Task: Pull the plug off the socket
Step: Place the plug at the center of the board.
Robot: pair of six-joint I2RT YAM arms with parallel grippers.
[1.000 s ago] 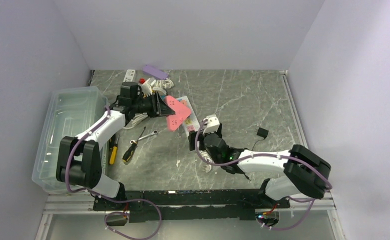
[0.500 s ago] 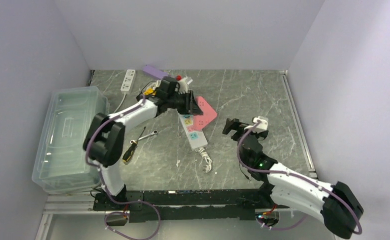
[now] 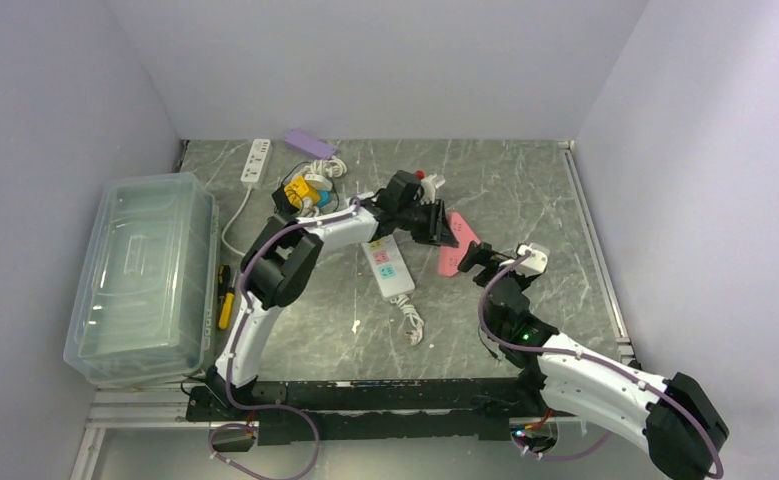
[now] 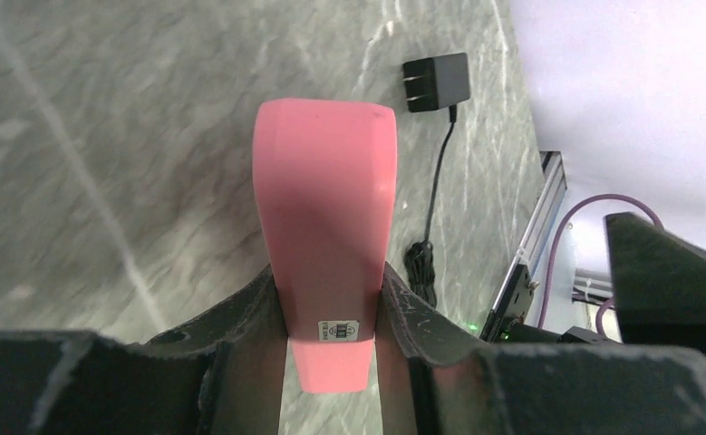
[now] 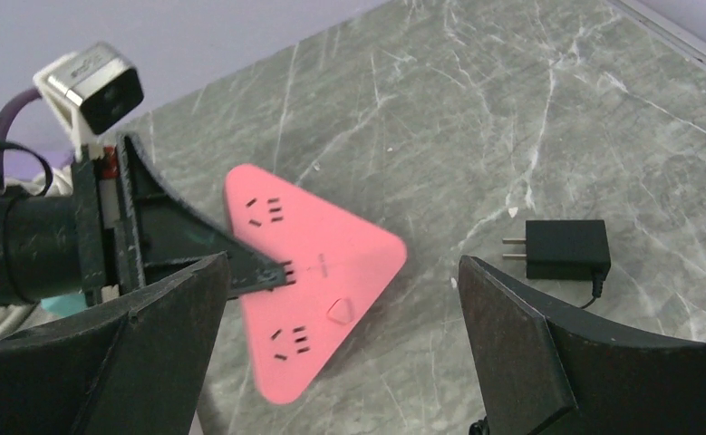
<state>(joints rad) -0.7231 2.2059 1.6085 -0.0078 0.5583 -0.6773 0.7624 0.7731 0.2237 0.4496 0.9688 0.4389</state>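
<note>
From above, we saw the left arm stretched across the counter (image 3: 535, 190) toward the right side. The left pincer (image 3: 447, 232) was closed partway onto the pink socket (image 3: 450, 262). The right pincer (image 3: 473, 258) sat just beside the socket's near right edge, spread wide and holding nothing. We could not make out the plug in this view. A white power strip (image 3: 389, 268) lay near the middle of the counter, and a clear plastic bin (image 3: 145, 270) stood along the left edge.

In the left wrist view, the left pincer (image 4: 331, 288) gripped the socket (image 4: 326, 208), which we saw edge-on, with one jaw pressed against each flat face. Beyond the socket's far end, the black plug (image 4: 436, 82) lay on the counter (image 4: 104, 181), apart from the socket with its two prongs bare. Its cord (image 4: 432, 199) trailed back toward the near side. We could not tell whether the socket touched the counter.

In the right wrist view, the right pincer (image 5: 342, 272) stood fully open, its fingers at either side of the frame and touching nothing. Between and beyond them was the socket (image 5: 331, 245), a triangle showing several sets of holes. The left pincer (image 5: 258, 270) held it at its left side. The plug (image 5: 566, 249) lay on the counter (image 5: 512, 109) to the right of the socket. It was clear of the socket, with its prongs pointing toward it.
</note>
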